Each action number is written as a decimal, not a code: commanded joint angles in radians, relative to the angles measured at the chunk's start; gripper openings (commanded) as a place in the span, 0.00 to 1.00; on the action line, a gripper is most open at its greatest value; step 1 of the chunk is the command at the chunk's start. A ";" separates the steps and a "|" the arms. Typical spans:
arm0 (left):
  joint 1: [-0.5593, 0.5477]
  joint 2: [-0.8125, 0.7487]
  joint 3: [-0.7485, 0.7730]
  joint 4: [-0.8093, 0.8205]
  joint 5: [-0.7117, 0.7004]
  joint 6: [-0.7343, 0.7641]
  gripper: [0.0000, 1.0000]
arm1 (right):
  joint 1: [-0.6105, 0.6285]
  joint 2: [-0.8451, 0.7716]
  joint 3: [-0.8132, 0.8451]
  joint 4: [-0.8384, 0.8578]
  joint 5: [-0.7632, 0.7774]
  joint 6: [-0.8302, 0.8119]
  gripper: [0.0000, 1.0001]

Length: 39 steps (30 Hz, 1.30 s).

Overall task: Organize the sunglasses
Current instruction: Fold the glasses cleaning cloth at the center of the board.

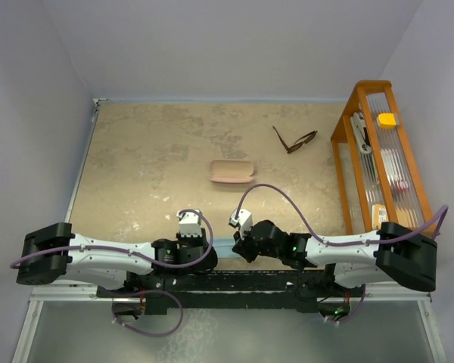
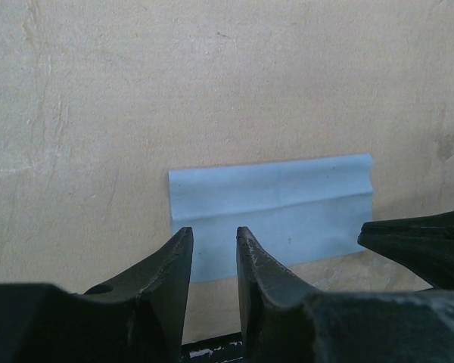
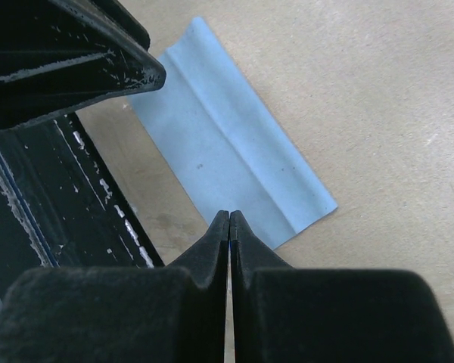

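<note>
In the top view the sunglasses lie open on the worktop in the upper right of the frame, beyond the pink case and short of the orange rack. Their front runs diagonally from lower left to upper right, with one temple arm reaching to the upper left. Both my hands sit low in the centre of that frame, over the blue cloth. The left hand has its fingers slightly parted and empty; the right hand is pressed closed with nothing visible in it. I judge the right arm the nearer: the glasses lie up and right of it.
</note>
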 commanded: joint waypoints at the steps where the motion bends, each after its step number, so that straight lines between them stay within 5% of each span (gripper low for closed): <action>1: 0.009 -0.006 0.004 -0.020 0.004 -0.040 0.27 | 0.005 0.031 0.010 0.051 -0.033 0.012 0.00; 39: 0.037 0.121 -0.029 -0.017 0.151 0.015 0.25 | 0.017 0.083 0.027 0.034 -0.050 0.030 0.00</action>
